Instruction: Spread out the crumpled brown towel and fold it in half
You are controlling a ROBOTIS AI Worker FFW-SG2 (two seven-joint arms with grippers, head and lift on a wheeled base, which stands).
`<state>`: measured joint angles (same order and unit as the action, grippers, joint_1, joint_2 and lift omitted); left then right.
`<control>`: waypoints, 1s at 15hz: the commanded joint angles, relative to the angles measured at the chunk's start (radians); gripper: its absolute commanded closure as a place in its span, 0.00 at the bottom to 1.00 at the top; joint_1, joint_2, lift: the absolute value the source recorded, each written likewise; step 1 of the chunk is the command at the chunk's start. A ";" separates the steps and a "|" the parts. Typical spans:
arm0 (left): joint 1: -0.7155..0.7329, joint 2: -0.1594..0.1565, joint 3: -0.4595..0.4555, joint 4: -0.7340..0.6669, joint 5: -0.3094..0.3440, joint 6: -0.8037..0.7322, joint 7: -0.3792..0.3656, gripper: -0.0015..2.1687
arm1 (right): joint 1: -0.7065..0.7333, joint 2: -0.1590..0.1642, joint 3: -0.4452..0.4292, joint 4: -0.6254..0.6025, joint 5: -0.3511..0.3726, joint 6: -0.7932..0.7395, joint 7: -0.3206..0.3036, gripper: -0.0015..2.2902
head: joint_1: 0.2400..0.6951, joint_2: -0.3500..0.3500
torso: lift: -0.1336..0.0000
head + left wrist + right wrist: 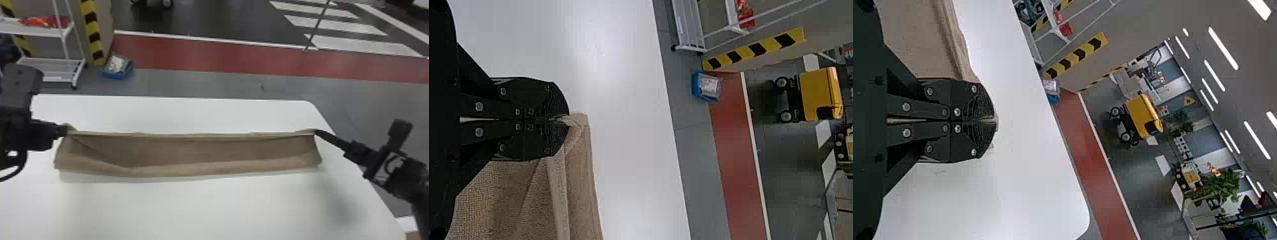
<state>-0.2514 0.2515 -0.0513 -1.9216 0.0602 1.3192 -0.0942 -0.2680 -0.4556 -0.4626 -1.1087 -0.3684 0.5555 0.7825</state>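
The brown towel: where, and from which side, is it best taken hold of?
I would grip the towel at both end corners of its far edge, left gripper from the left, right gripper from the right. That edge runs nearly straight between them, cloth falling from it.

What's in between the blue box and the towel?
In the head view, from the blue box to the towel, there's a bit of grey floor, then a strip of white table.
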 commanded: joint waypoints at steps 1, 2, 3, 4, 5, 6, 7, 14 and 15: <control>-0.019 -0.003 -0.019 0.042 -0.014 -0.031 0.005 0.63 | -0.054 0.000 0.041 0.072 0.029 -0.062 -0.003 0.60 | 1.00 0.21 | 0.08; -0.025 -0.006 -0.027 0.058 -0.016 -0.056 0.011 0.63 | -0.071 0.000 0.058 0.092 0.031 -0.084 -0.011 0.60 | 1.00 0.22 | 0.08; -0.034 -0.008 -0.032 0.073 -0.016 -0.065 0.011 0.63 | -0.085 0.000 0.075 0.105 0.031 -0.102 -0.015 0.60 | 1.00 0.22 | 0.08; -0.040 -0.009 -0.038 0.087 -0.017 -0.093 0.013 0.62 | -0.094 0.000 0.088 0.115 0.031 -0.102 -0.025 0.60 | 1.00 0.23 | 0.08; -0.045 -0.009 -0.039 0.099 -0.017 -0.117 0.013 0.43 | -0.097 0.002 0.098 0.115 0.031 -0.111 -0.040 0.51 | 1.00 0.23 | 0.08; -0.048 -0.009 -0.039 0.113 -0.016 -0.157 0.013 0.21 | -0.100 0.002 0.114 0.118 0.031 -0.124 -0.049 0.49 | 1.00 0.23 | 0.08; -0.063 -0.009 -0.041 0.139 -0.017 -0.169 0.016 0.16 | -0.114 0.002 0.125 0.135 0.037 -0.130 -0.060 0.49 | 1.00 0.23 | 0.08; -0.101 -0.003 -0.065 0.266 -0.068 -0.261 0.059 0.06 | -0.188 0.006 0.214 0.265 0.055 -0.289 -0.213 0.03 | 0.98 0.25 | 0.08; -0.101 -0.001 -0.065 0.273 -0.071 -0.264 0.065 0.06 | -0.204 0.008 0.228 0.286 0.059 -0.301 -0.218 0.03 | 0.98 0.26 | 0.08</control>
<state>-0.3523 0.2475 -0.1155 -1.6567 -0.0029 1.0580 -0.0330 -0.4542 -0.4491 -0.2580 -0.8464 -0.3135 0.2672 0.5676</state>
